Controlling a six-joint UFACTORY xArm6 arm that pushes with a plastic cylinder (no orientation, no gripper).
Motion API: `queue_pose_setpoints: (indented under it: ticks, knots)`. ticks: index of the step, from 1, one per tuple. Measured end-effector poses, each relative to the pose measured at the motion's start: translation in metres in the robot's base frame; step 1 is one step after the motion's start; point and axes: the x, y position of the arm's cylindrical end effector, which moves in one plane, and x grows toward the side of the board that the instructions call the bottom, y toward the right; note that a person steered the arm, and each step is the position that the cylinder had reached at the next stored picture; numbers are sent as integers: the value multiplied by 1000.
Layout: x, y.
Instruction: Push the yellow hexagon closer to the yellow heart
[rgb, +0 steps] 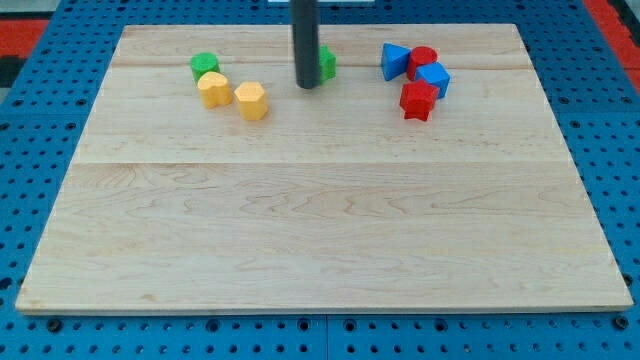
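The yellow hexagon (251, 101) lies in the upper left part of the wooden board (320, 230). The yellow heart (214, 89) sits just to its left and slightly higher, with a small gap between them. My tip (307, 86) rests on the board to the right of the yellow hexagon, a short way off and not touching it. The rod rises straight up out of the view's top.
A green block (204, 66) touches the yellow heart's upper left. Another green block (327, 64) is partly hidden behind the rod. At the upper right a blue triangle (394, 61), red cylinder (423, 59), blue block (435, 78) and red star (418, 101) cluster together.
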Motion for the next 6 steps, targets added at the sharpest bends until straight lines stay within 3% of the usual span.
queue_pose_setpoints:
  ticks: [1, 3, 6]
  knots:
    - [35, -7]
    - [35, -60]
    - [35, -74]
